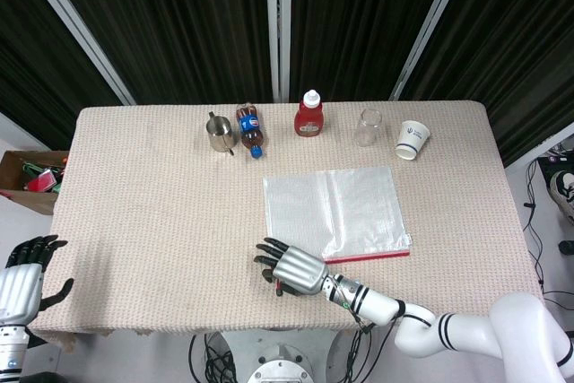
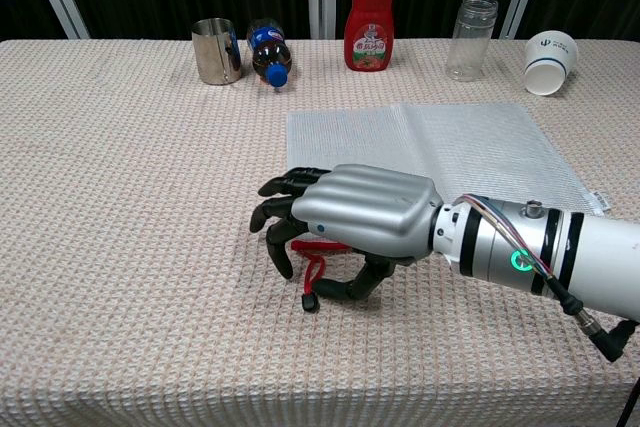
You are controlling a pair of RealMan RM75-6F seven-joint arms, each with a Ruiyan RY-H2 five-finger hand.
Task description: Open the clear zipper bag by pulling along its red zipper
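The clear mesh zipper bag lies flat right of the table's middle, its red zipper along the near edge. My right hand hovers palm down over the zipper's left end, fingers half curled and apart. The red pull cord with its black tip lies on the cloth under the hand, the thumb just right of it. Nothing shows as pinched. My left hand hangs off the table's near left corner, fingers spread, holding nothing.
Along the far edge stand a steel cup, a cola bottle on its side, a red sauce bottle, a clear jar and a tipped paper cup. A cardboard box sits on the floor left of the table.
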